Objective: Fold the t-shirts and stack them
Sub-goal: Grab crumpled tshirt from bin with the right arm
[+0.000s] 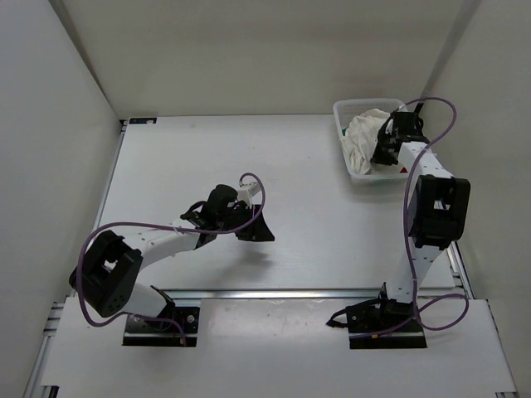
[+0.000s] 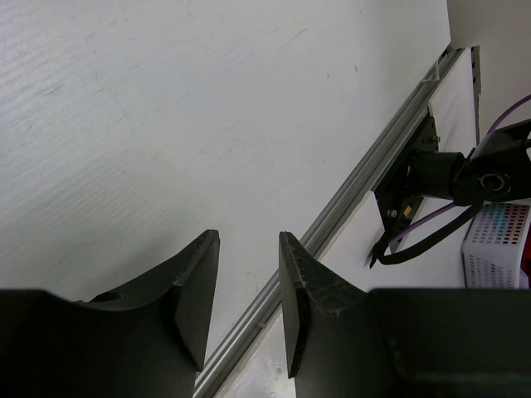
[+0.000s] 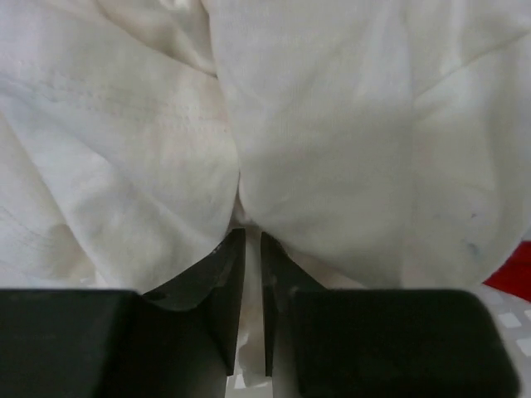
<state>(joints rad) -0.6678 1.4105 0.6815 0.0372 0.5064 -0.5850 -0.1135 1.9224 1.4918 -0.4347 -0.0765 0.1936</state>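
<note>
The white shirt (image 3: 332, 124) lies heaped in the basket (image 1: 340, 112) at the tabletop's far right corner, directly ahead of the right gripper (image 3: 247, 236), which pinches 1 fold; the left gripper (image 2: 249, 240) hangs parted, empty, well apart.

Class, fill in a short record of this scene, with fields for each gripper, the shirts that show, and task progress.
Left gripper: open, empty, over the table.
Right gripper: down in the white mesh basket, jaws nearly together on a fold of the white t-shirt.
White t-shirt: crumpled, in the basket at the table's far right.
Red t-shirt: only a corner shows at the white one's edge.
Progress: nothing folded or stacked yet.
</note>
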